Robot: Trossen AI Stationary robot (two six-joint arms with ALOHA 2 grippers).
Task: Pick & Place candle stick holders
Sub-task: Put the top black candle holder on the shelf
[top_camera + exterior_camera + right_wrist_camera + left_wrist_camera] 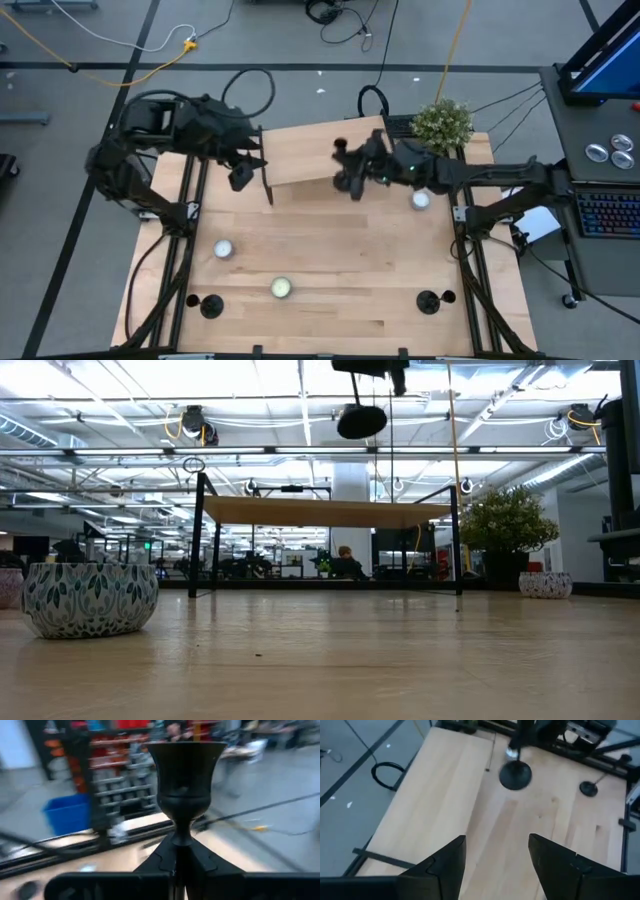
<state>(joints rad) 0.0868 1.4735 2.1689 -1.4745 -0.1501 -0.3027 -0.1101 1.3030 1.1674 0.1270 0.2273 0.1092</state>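
Observation:
My right gripper (352, 178) is shut on one black candle stick holder (184, 770) and holds it in the air over the raised wooden shelf (300, 155) at the table's back. The holder's round base (362, 420) hangs above the shelf top (320, 512) and also shows in the left wrist view (515, 774). My left gripper (241, 176) is open and empty at the shelf's left end (495, 865). Two more black holders stand on their bases near the table's front edge, one at the left (210, 305) and one at the right (430, 300). My right gripper pinches the holder's thin stem (181, 840) just under the cup, between its two fingers. The fingers come roughly level from the table's right and lie across the stem. The holder stands upright in the hold, cup up, its base lifted clear of the shelf.
Three tealight candles lie on the table: at the left (222, 249), front middle (281, 288) and right (420, 199). A potted plant (442, 122) stands at the back right. The shelf's thin legs (197, 535) stand on the table.

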